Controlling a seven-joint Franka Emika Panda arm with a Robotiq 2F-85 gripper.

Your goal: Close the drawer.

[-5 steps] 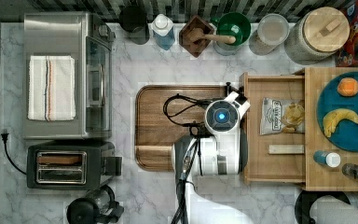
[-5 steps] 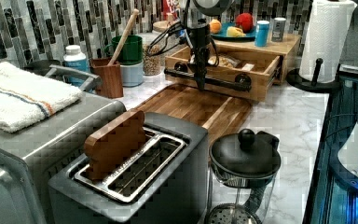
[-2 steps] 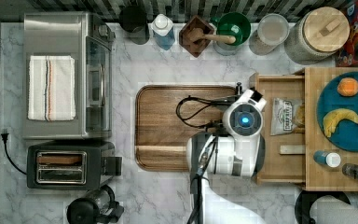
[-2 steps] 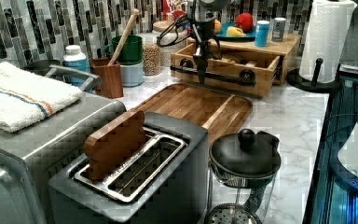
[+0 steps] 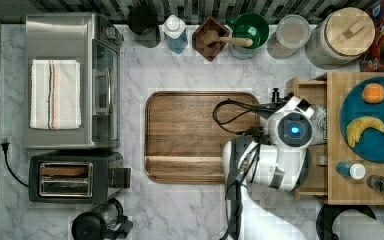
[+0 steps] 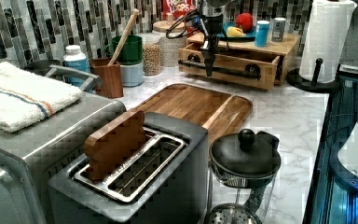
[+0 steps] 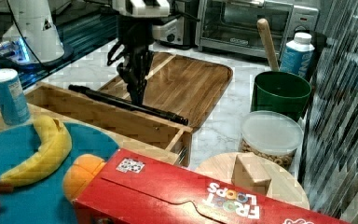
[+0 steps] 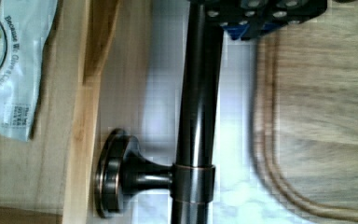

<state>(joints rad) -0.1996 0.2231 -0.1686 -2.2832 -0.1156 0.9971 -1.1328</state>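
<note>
The drawer [image 6: 230,70] is seen at the far side of the surface [image 6: 284,121] in the left view, under a wooden top that carries a blue plate [image 5: 375,145]; in the top view it is still pulled out a little toward the cutting board [image 5: 200,135], with a packet [image 8: 9,65] lying inside. The gripper [image 7: 137,95] is held upright at the black bar handle [image 7: 126,105], on the side of the board. Its fingers are closed.

The push is judged as about half done, but some things can still go wrong. If the bar is pressed away from its middle, the drawer can be turned a little and jammed against its side walls. If the contact is high on the round bar, the gripper can be slipped over it and struck against the wooden front. The packet can be caught at the back if it is raised. The cable [image 5: 230,112] hanging near the arm can also be hooked on the handle's end
</note>
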